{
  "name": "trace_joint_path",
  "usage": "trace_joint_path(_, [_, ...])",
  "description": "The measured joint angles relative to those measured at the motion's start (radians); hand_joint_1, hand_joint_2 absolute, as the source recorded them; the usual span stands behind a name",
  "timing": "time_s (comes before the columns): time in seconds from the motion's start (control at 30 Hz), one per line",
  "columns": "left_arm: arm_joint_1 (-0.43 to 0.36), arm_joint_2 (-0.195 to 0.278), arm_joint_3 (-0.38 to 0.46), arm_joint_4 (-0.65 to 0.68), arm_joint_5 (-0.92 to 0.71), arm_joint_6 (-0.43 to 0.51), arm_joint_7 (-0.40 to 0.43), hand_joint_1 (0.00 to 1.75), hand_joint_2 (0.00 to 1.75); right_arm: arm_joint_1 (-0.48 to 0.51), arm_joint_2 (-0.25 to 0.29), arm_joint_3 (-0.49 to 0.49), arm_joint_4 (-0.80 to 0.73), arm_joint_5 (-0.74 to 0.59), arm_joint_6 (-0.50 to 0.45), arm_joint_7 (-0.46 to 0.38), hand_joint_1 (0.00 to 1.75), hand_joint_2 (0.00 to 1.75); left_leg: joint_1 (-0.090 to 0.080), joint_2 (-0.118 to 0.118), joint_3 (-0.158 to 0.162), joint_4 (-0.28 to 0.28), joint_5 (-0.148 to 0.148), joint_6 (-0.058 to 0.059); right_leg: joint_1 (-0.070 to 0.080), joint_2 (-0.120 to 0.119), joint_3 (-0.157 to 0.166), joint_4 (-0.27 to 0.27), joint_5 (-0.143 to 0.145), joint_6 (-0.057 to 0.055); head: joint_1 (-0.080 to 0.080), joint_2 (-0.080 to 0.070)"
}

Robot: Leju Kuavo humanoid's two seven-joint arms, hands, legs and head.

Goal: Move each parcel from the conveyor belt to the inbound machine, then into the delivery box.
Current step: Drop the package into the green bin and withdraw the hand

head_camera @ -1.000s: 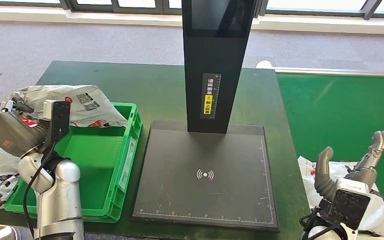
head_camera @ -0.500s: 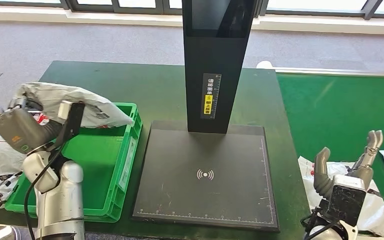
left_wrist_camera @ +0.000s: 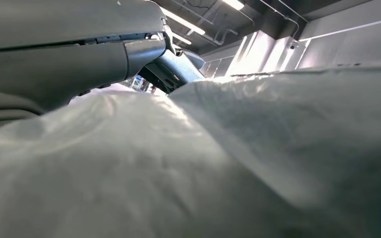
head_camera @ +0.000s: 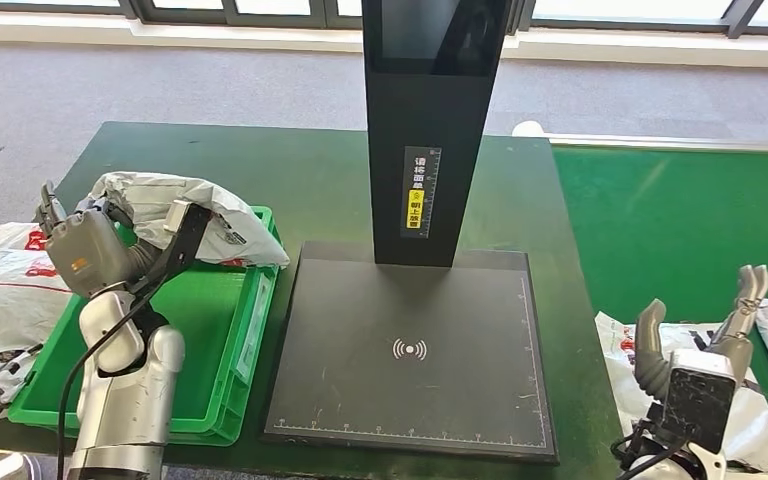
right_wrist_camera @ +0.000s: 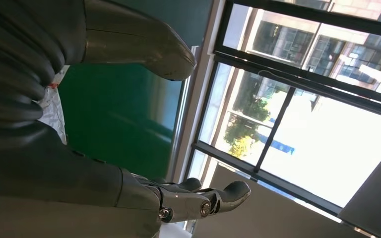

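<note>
Head view: a grey parcel is held by the left hand over the green crate's far rim. The right hand is spread empty above a parcel on the belt. A slack bag could be snagged on that rim or slip out.

The flat black plate of the scanning machine lies bare across its front and middle, so a hand could come in over its near edge or from either side. At the plate's far edge the tall black column stands upright and blocks any way straight across. On the desk's left side the green crate sits just beside the plate; its right wall is a rim to clear. A grey parcel, held by the left hand, hangs over the crate's far right corner. The crate's near floor is open. On the green belt at right, white parcels crowd the near edge beside the right hand, whose fingers are spread; the belt's far stretch is open.
</note>
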Motion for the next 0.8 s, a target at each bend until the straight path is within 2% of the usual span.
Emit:
trace_joint_path(0.13, [0.011,0.005,0.0,-0.002,0.002,0.038,0.007,0.0,0.0,-0.001,0.0,0.0,0.005,0.007,0.002,0.004,0.0,1.75,0.0,0.0,0.0,0.0,0.0,0.0,0.0,0.0,0.0,0.0,0.0,0.0,0.0,0.0])
trace_joint_path(0.23, [0.029,-0.002,0.021,-0.031,0.068,0.133,-0.021,0.0,0.0,-0.004,0.0,0.0,0.011,0.01,0.002,0.006,0.0,1.75,0.0,0.0,0.0,0.0,0.0,0.0,0.0,0.0,0.0,0.0,0.0,0.0,0.0,0.0])
trace_joint_path(0.3, [0.044,-0.02,0.061,-0.082,0.143,0.179,-0.076,0.0,0.0,-0.009,0.0,0.0,0.017,0.011,0.001,0.008,0.0,1.75,0.0,0.0,0.0,0.0,0.0,0.0,0.0,0.0,0.0,0.0,0.0,0.0,0.0,0.0])
trace_joint_path(0.43, [0.057,-0.061,0.151,-0.168,0.217,0.193,-0.174,0.0,0.0,-0.018,0.0,0.0,0.029,0.013,-0.002,0.008,0.0,1.75,0.0,-0.002,-0.001,0.0,0.0,0.0,0.0,-0.001,0.0,0.0,0.0,0.0,0.0,0.0])
trace_joint_path(0.57, [0.056,-0.127,0.271,-0.237,0.311,0.196,-0.351,0.0,0.0,-0.023,0.0,0.0,0.041,0.015,-0.008,0.009,0.0,1.75,0.0,-0.001,-0.001,0.0,0.0,0.0,0.0,0.0,0.001,0.0,0.0,0.0,0.0,0.0])
trace_joint_path(0.7, [0.051,-0.174,0.37,-0.285,0.407,0.196,-0.458,0.0,1.75,-0.028,0.0,0.0,0.054,0.017,-0.013,0.009,0.0,1.75,0.0,-0.001,-0.001,0.0,0.0,0.0,0.0,0.0,0.001,0.0,0.0,0.0,0.0,0.0])
trace_joint_path(0.8, [0.045,-0.194,0.429,-0.312,0.504,0.196,-0.55,0.0,1.75,-0.031,0.0,0.0,0.065,0.016,-0.018,0.009,0.0,1.75,0.0,-0.001,0.0,0.0,0.0,0.0,0.0,0.0,0.0,0.0,0.0,0.0,0.0,0.0])
